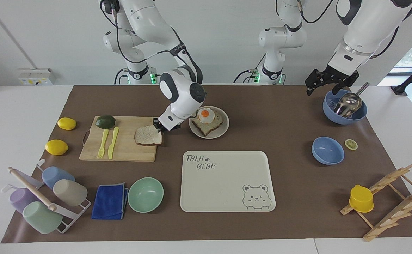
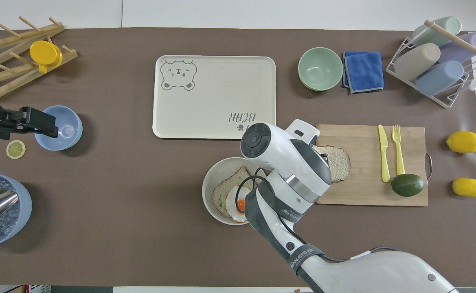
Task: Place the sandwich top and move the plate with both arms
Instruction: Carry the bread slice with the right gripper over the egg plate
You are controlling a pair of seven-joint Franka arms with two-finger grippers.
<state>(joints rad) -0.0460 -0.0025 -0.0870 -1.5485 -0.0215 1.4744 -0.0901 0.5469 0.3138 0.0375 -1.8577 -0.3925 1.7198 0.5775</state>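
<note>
While the egg slice waits face-up on the plate, I read the bread as staged just beside it, on the board at the edge toward the plate, so the carry will be short. My right gripper is closed on the bread's corner nearest the plate, and that edge looks tipped slightly up from the board; I judge the pickup to be under way. My right arm reaches in low from its base, elbow high, wrist angled down toward the board. My left gripper waits over the small empty blue bowl at the left arm's end of the counter; whether its fingers are spread I cannot tell.
</note>
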